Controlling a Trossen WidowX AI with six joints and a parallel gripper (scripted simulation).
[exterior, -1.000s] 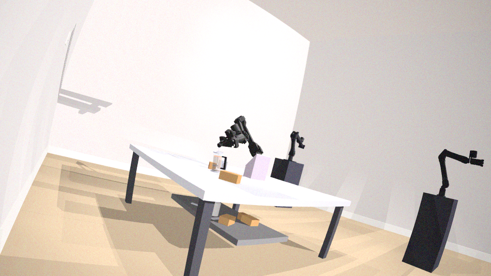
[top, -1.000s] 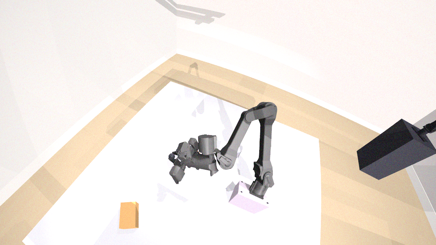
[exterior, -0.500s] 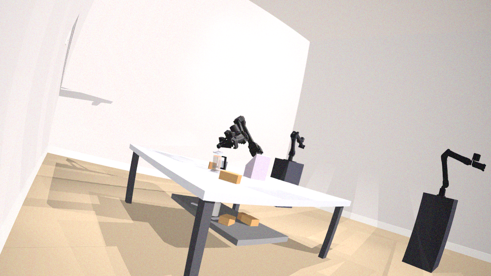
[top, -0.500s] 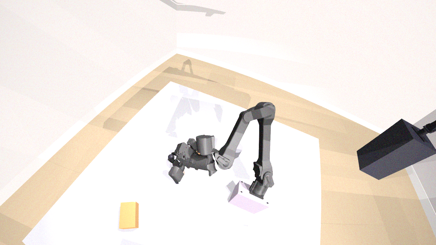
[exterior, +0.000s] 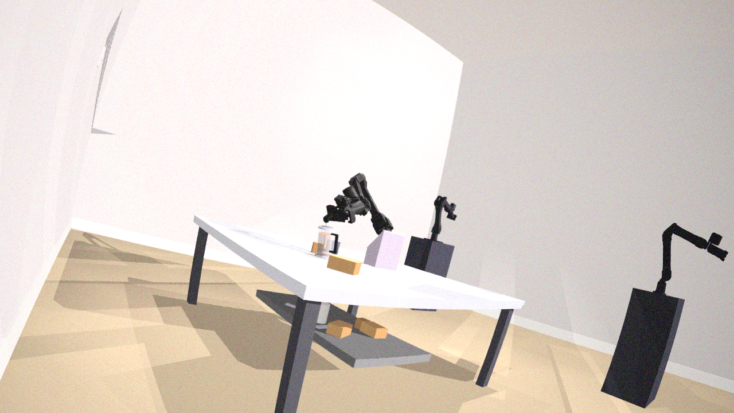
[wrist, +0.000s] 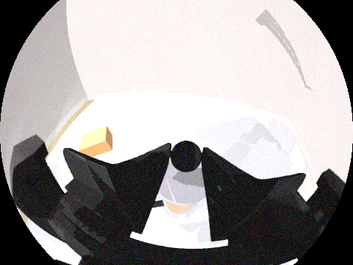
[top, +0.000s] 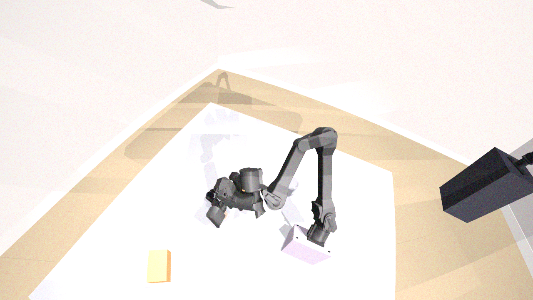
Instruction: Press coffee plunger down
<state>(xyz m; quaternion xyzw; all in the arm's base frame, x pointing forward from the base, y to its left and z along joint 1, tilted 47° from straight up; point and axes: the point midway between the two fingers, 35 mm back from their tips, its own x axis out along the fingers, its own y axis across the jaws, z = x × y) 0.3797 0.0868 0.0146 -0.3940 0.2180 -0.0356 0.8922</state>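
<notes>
The coffee press (exterior: 323, 244) (wrist: 179, 208) stands upright on the white table (exterior: 420, 291), a clear glass body with tan contents and a black handle (exterior: 335, 243) (wrist: 158, 204). In the top view the arm hides most of it. Its black round plunger knob (wrist: 186, 160) sits a little above the lid in the exterior view, with a short length of rod showing between. My gripper (exterior: 327, 219) (wrist: 187, 149) is shut on the knob, one fingertip at each side.
An orange block (top: 158, 266) (exterior: 343, 264) (wrist: 96, 142) lies near the press. Another orange block (exterior: 314, 246) is partly hidden behind it. My arm rises from a pale pink box (top: 306, 250) (exterior: 387, 251). Two more arms stand on dark pedestals (exterior: 641, 344) (exterior: 436, 255) beyond the table.
</notes>
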